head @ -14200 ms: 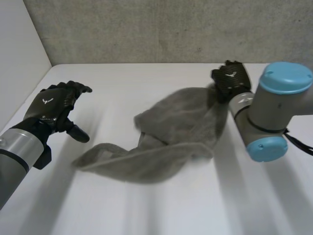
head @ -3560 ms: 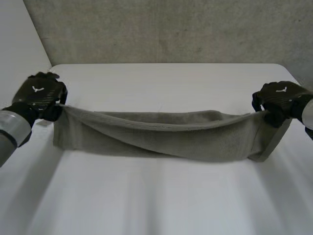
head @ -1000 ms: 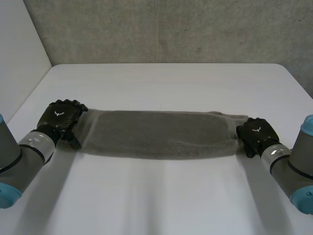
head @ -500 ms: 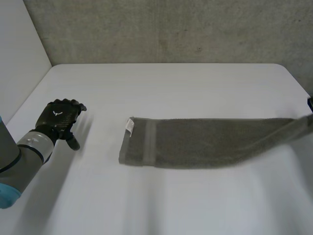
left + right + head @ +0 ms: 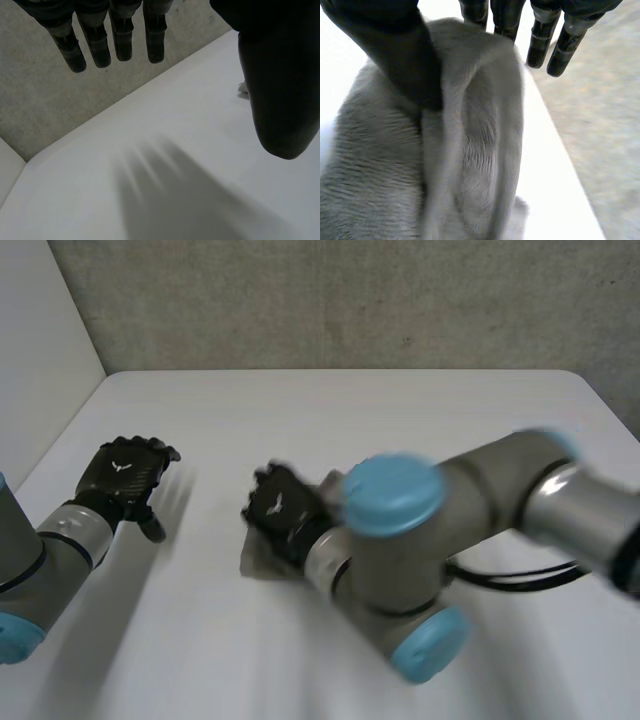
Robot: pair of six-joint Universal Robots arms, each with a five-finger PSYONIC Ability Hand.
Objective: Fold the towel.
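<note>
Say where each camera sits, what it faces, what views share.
Head view: behind the arms, looking down at the table; both arms, left hand, right hand on the towel.
Left wrist view: on that wrist, along the palm over the table; straight fingers, thumb.
Right wrist view: on that wrist, facing the towel pinched by thumb and fingers.
Shared: head and right wrist views show the towel.

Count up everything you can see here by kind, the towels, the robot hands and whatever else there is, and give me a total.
Grey towel: 1
Black robot hands: 2, the left hand, open over the table, and the right hand, holding the towel
White table: 1
Total: 4
</note>
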